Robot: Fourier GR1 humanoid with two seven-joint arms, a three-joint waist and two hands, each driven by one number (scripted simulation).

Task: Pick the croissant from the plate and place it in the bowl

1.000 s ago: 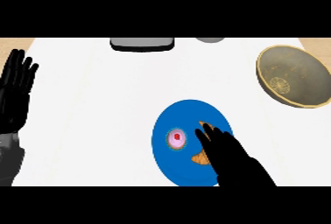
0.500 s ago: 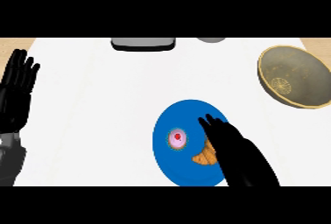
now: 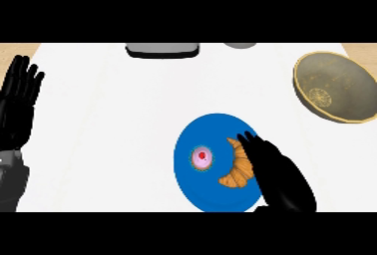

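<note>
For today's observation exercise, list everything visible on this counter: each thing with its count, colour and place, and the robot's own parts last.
Round blue plate: one, blue, centre front.
Golden-brown croissant: one, on the plate's right half.
Small pink round pastry: one, pink with red centre, on the plate, left of the croissant.
Brass-coloured bowl: one, far right.
Grey rectangular object: one, back edge.
Grey round object: one, back edge, partly cut off.
Left hand: black, open, resting at left edge.
Right hand: black, fingers straight, beside the croissant.

From my remote station, the single head view looks steeply down on the white table (image 3: 110,124), close enough that the blue plate (image 3: 210,199) sits low in view, the bowl (image 3: 335,87) reaches the right edge, and both forearms enter from the lower edge.
</note>
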